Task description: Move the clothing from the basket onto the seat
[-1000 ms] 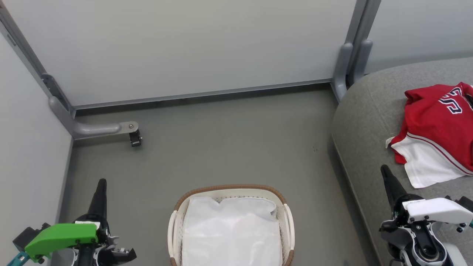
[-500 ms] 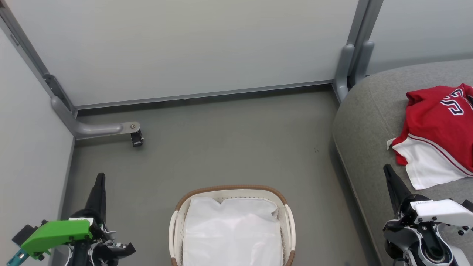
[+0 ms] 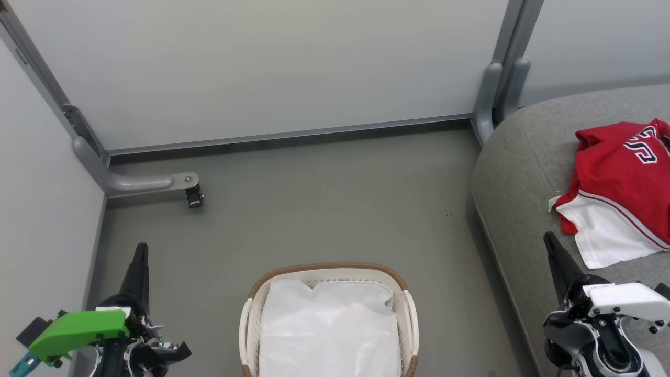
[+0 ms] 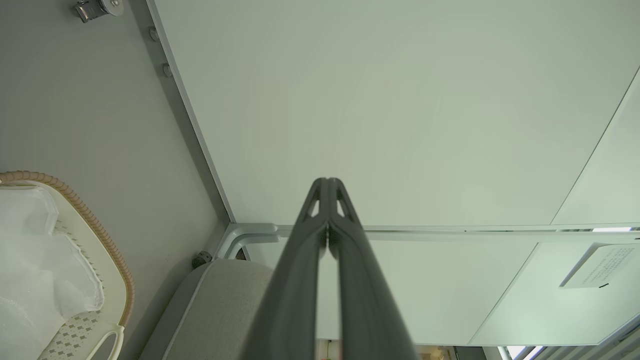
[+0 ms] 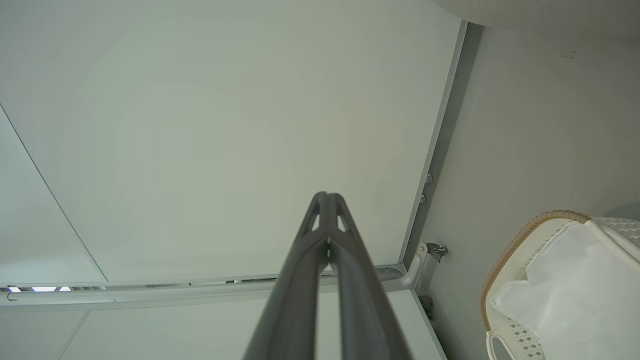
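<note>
The red clothing [image 3: 623,178], with a white panel and numerals, lies spread on the grey seat [image 3: 515,173] at the right. On the floor at bottom centre stands the white basket [image 3: 327,271] with its tan rim, holding a white liner sheet [image 3: 327,330]. My left gripper [image 3: 140,250] is at the lower left, shut and holding nothing, left of the basket. Shut and bare too, my right gripper [image 3: 549,240] hangs at the lower right over the seat's front edge, just below the clothing. The wrist views show each gripper's fingertips [image 4: 327,182] [image 5: 326,196] pressed together, with the basket [image 4: 95,225] [image 5: 510,250] off to the side.
Pale partition walls [image 3: 261,68] close off the back and left. A grey bracket foot with a castor [image 3: 191,195] juts onto the floor at the left. A grey post [image 3: 494,89] stands by the seat's back corner. Open grey floor [image 3: 324,209] lies between the basket and wall.
Both arms have stayed almost where they were. The clothing and basket lie as before.
</note>
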{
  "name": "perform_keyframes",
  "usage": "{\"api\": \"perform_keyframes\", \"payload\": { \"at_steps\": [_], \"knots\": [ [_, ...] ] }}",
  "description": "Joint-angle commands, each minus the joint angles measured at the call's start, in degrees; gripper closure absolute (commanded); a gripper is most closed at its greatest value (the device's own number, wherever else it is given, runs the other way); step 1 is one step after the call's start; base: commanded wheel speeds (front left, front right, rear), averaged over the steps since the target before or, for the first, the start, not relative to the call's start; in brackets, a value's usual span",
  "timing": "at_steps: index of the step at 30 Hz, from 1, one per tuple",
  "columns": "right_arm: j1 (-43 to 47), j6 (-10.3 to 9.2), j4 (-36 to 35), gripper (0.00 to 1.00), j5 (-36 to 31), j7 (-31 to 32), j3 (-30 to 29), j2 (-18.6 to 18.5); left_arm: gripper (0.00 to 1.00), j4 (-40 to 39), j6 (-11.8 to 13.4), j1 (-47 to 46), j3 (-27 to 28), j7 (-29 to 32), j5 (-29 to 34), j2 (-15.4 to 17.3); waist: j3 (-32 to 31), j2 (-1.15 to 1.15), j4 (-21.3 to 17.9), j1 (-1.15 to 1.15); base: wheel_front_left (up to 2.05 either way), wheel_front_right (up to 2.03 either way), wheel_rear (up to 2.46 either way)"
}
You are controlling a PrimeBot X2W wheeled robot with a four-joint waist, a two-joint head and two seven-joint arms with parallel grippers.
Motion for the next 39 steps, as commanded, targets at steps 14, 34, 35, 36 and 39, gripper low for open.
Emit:
{"api": "perform_keyframes", "payload": {
  "at_steps": [14,34,35,36,39],
  "knots": [
    [0.62,-0.02,-0.20,1.00,0.21,0.19,-0.10,-0.36,1.00,-0.14,-0.36,-0.60,0.15,0.20,-0.17,0.40,0.00,0.00,0.00,0.00,0.00,0.00,0.00],
    [0.63,-0.02,-0.19,1.00,0.22,0.19,-0.09,-0.36,1.00,-0.14,-0.36,-0.60,0.14,0.19,-0.18,0.40,0.00,0.00,0.00,0.00,0.00,0.00,0.00],
    [0.63,-0.02,-0.19,1.00,0.23,0.19,-0.09,-0.36,1.00,-0.14,-0.36,-0.60,0.14,0.19,-0.18,0.40,0.00,0.00,0.00,0.00,0.00,0.00,0.00],
    [0.63,-0.02,-0.19,1.00,0.23,0.19,-0.09,-0.36,1.00,-0.14,-0.36,-0.60,0.14,0.19,-0.18,0.40,0.00,0.00,0.00,0.00,0.00,0.00,0.00],
    [0.63,-0.02,-0.19,1.00,0.23,0.18,-0.09,-0.36,1.00,-0.14,-0.36,-0.60,0.14,0.19,-0.18,0.40,0.00,0.00,0.00,0.00,0.00,0.00,0.00]
  ]
}}
